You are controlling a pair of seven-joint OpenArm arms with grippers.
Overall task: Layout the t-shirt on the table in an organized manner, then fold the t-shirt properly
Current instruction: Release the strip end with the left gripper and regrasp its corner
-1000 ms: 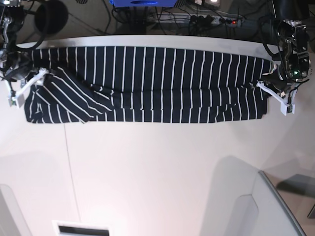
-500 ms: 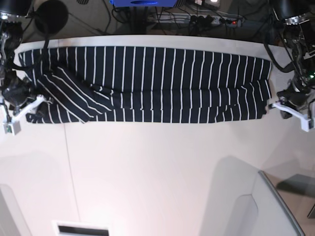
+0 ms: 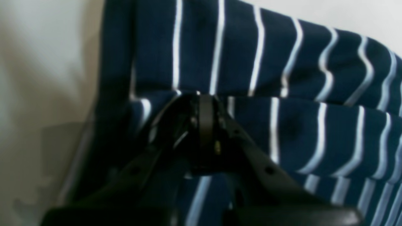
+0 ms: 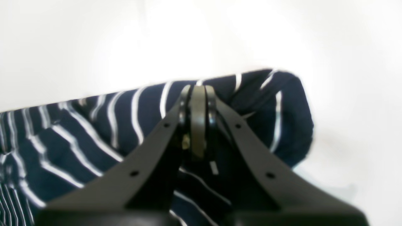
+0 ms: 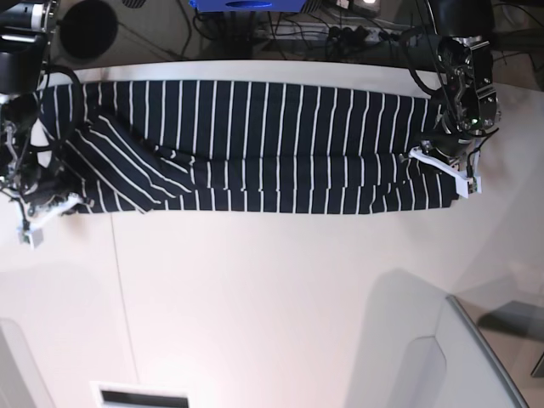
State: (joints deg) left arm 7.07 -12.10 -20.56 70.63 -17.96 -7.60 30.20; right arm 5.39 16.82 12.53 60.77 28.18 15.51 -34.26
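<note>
Dark blue cloth with thin white stripes fills the top part of the base view. It is the t-shirt (image 5: 255,144), and it lies as a long band across the far side of the white surface (image 5: 272,297), from the left edge of the frame almost to the right edge. Its long sides are mostly straight. At the left end, one flap lies folded over the rest, and its stripes run slanted while the others run up and down.

The left pincer (image 5: 442,163) is at the right end of the band in the base view. Its white fingers lie on the cloth near the lower right corner. In the left wrist view, the left pincer (image 3: 204,103) is closed tight, and its dark tips meet right at a fold line in the t-shirt (image 3: 282,78). It looks to be pinching the cloth there, with striped cloth above and below the tips.

The right pincer (image 5: 51,208) is at the left end of the band, low at the left edge of the base view. In the right wrist view, the right pincer (image 4: 198,94) is closed too, with its two dark fingers pressed together. The tips sit at the top edge of a rounded corner of the t-shirt (image 4: 94,131), and they seem to grip that edge. The bright white surface (image 4: 125,40) shows behind the cloth.

Black cables and a blue box (image 5: 246,4) sit past the far edge of the surface.
</note>
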